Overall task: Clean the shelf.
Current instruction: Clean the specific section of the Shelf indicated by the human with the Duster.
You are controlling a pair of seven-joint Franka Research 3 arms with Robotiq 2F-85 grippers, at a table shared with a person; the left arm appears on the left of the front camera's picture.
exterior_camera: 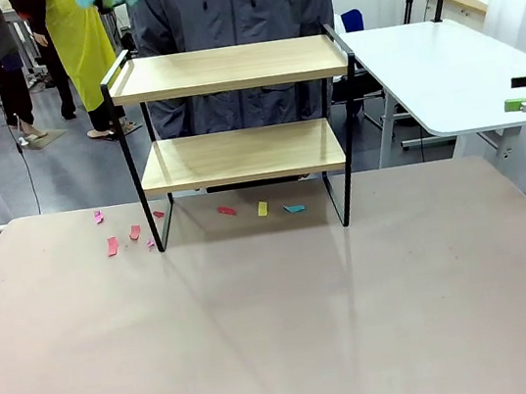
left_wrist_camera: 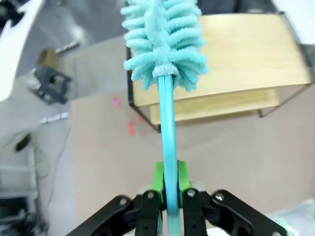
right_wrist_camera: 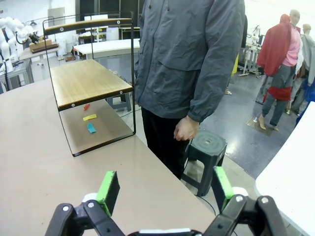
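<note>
The shelf stands at the far side of the table, right in front of the person. The left gripper is clamped tight on the thin handle of a fluffy teal duster, its head above the top board. The right gripper is spread wide, holding nothing. My worry is that the rack looks light on thin legs, so a hard sweep could shove or tip it toward the person. The slim handle could also twist in the grip, or the paper scraps by the legs get flicked off.

The shelf stands far back on the table, scraps beneath it.
</note>
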